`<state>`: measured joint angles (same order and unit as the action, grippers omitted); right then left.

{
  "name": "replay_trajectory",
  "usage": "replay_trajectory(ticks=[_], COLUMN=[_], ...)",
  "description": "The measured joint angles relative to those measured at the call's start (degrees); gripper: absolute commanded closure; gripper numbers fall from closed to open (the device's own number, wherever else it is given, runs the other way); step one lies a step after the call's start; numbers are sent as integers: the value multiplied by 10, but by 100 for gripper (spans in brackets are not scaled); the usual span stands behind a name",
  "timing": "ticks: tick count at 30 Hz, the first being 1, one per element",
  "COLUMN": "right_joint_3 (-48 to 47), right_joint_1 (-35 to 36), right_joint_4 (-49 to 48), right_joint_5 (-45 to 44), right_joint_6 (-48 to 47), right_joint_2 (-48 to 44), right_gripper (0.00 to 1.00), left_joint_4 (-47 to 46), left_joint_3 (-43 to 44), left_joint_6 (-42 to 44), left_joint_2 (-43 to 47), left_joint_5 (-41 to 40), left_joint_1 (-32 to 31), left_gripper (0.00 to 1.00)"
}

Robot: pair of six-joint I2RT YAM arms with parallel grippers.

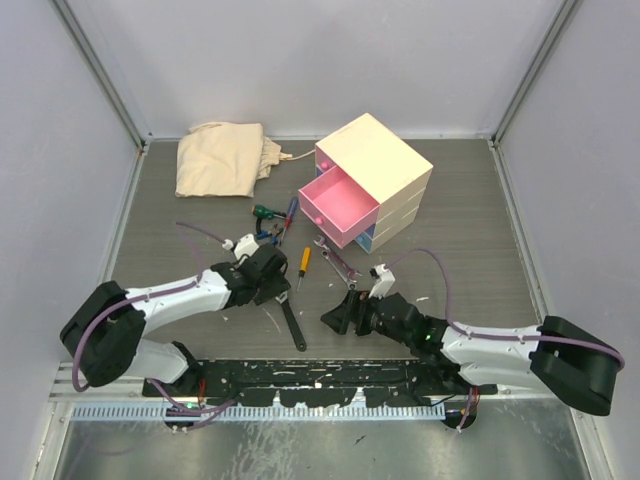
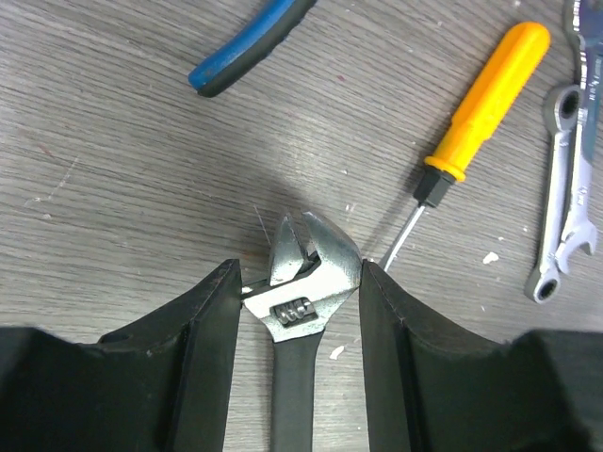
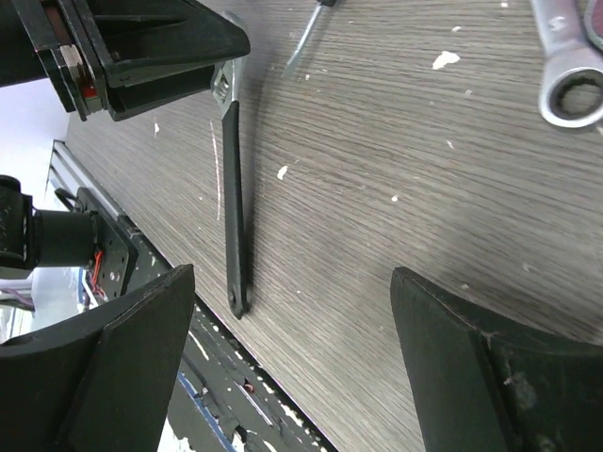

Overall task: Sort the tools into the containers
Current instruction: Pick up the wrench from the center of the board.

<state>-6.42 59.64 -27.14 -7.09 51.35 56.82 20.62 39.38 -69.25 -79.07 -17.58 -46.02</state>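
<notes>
While the left claw [image 2: 300,282] pinches the black-handled adjustable wrench [image 2: 311,252] by its head, the right claw [image 3: 292,292] gapes empty. Next likely calls for the right claw to grasp its handle.

In the left wrist view the black-handled adjustable wrench [image 2: 292,377] runs its handle off the bottom edge between the fingers of the left gripper [image 2: 300,273]. There the blue-handled pliers [image 2: 247,47] show only one handle end at the top edge, and a silver spanner [image 2: 592,66] is sliced by the right edge. In the right wrist view the wrench's head sits partly behind that gripper, and the orange-handled screwdriver [image 3: 301,42] shows only its shaft tip. From above, the open pink drawer [image 1: 335,205] covers most of the lower drawers [image 1: 372,238], and the tools [image 1: 265,212] beside it, near the middle of the tabletop [image 1: 470,230], are small but can be told apart.
</notes>
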Motion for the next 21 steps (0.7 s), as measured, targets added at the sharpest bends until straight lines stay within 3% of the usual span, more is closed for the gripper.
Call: replay_trajectory(ticks=[12, 18, 21], right_joint_3=[-57, -89, -105], right_joint_1=[0, 0, 0], right_joint_4=[-139, -200, -246], right_joint_5=[50, 71, 85], right_joint_6=[-16, -30, -33], right_joint_2=[174, 274, 332], right_gripper=[12, 21, 31], left_joint_4=[-72, -90, -94], left_joint_3=[-30, -30, -30], left_joint_6=[11, 9, 9], left_joint_2=[58, 69, 70], left_joint_5=[35, 49, 54], left_joint_1=[0, 0, 0], left_gripper=[100, 100, 100])
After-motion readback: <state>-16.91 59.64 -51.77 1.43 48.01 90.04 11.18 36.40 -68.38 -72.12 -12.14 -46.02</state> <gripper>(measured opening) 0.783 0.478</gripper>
